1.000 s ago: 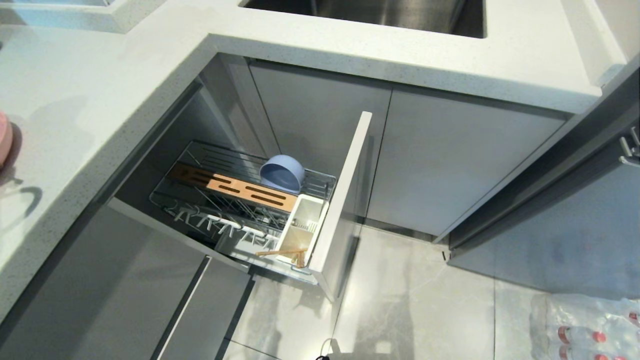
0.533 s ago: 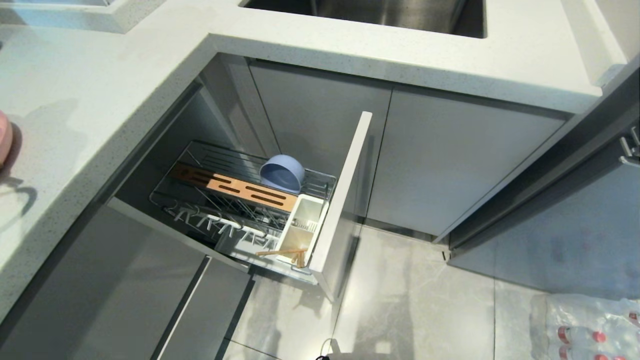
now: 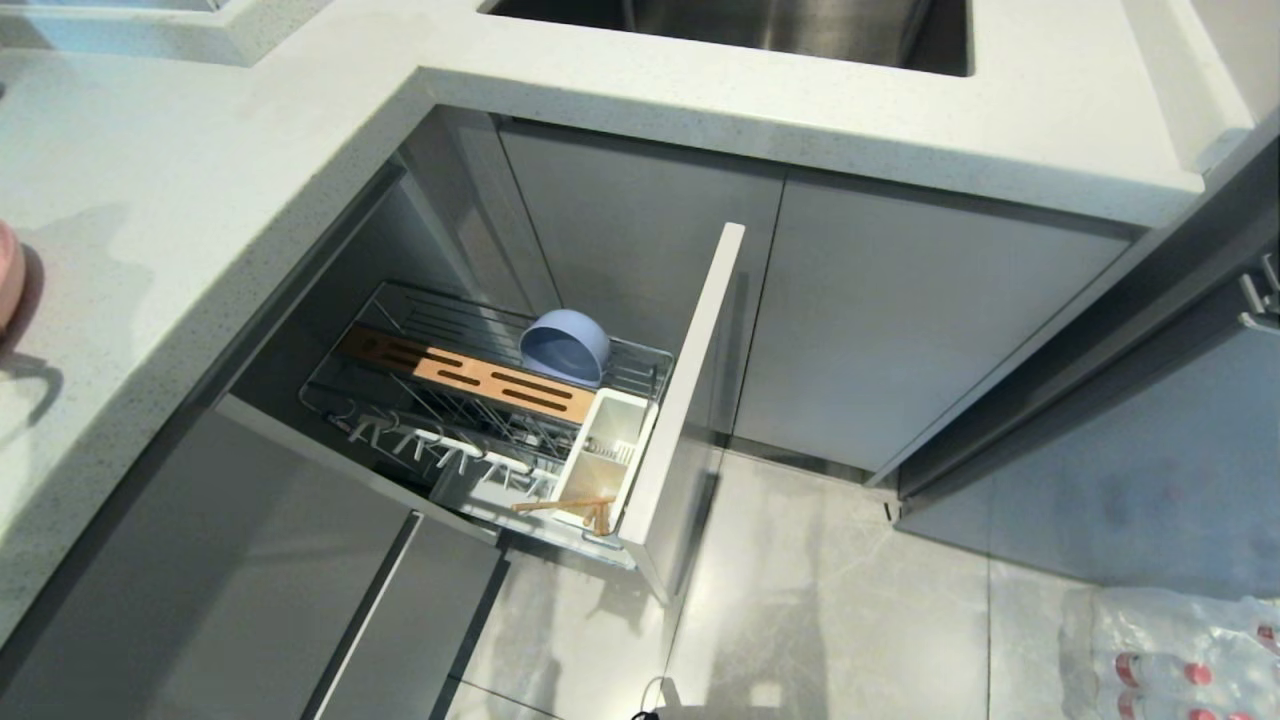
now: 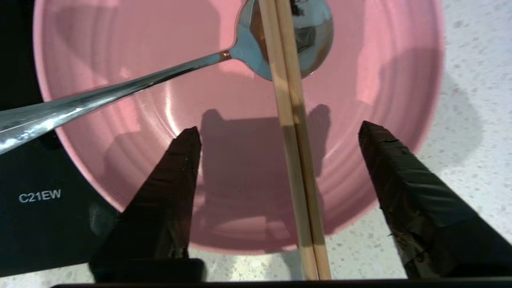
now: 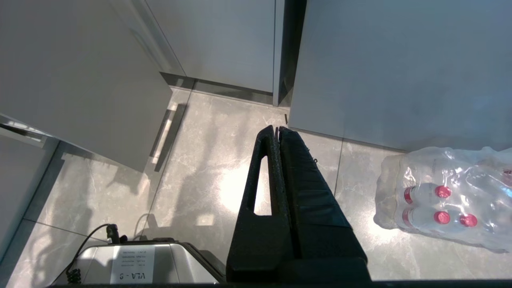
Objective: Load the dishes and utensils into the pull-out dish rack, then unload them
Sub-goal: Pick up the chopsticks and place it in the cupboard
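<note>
From my head, the pull-out dish rack [image 3: 560, 420] with its tall light-grey front panel stands drawn out below the speckled white desk [image 3: 200, 200]; the matte blue-grey round bowl [image 3: 565, 347] lies tilted in its chrome wire basket; wooden sticks [image 3: 565, 505] rest across the white plastic cutlery holder [image 3: 600, 460].

At my left wrist, my left claw [image 4: 276, 132] is spread wide over the round salmon-pink bowl [image 4: 120, 52] on the desk; a pair of thin light wooden chopsticks [image 4: 296, 160] lies between my fingers, touching neither, crossing the shiny long-handled spoon [image 4: 120, 86].

At my right wrist, my right claw [image 5: 279, 130] hangs pressed together, pointing at the grey tiled floor [image 5: 200, 172], near wrapped bottles [image 5: 440, 200].
</note>
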Motion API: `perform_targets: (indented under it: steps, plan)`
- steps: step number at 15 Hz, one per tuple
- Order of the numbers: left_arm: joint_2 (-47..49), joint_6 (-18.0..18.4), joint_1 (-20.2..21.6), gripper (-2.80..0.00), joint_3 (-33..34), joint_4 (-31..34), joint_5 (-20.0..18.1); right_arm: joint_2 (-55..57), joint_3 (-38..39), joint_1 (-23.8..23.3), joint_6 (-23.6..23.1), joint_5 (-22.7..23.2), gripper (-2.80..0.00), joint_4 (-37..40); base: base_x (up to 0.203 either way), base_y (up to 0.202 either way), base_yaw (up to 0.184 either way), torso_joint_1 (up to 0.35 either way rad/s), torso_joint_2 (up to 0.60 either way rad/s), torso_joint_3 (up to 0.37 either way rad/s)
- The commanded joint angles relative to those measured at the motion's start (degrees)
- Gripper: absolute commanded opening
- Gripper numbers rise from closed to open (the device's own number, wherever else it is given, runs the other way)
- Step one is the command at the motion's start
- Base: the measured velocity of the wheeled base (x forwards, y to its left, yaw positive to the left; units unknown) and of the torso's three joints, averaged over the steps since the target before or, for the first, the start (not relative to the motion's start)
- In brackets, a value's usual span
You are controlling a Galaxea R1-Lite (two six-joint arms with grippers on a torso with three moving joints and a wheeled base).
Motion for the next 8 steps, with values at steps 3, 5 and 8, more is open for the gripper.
perform_targets:
  steps: [3, 5, 8]
  plan:
    - [1.5, -0.3, 0.2, 0.0, 1.0, -1.1, 0.0, 0.1, 0.0, 0.0, 0.0, 0.0, -2.8, 0.0, 0.0, 0.0, 0.0, 0.0, 0.0, 0.0]
    - [1.9, -0.2, 0.2, 0.0, 1.4, -1.5, 0.0, 0.0, 0.0, 0.0, 0.0, 0.0, -2.8, 0.0, 0.0, 0.0, 0.0, 0.0, 0.0, 0.0]
    - [2.5, -0.1, 0.2, 0.0, 1.6, -1.5, -0.1, 0.1, 0.0, 0.0, 0.0, 0.0, -2.8, 0.0, 0.0, 0.0, 0.0, 0.0, 0.0, 0.0]
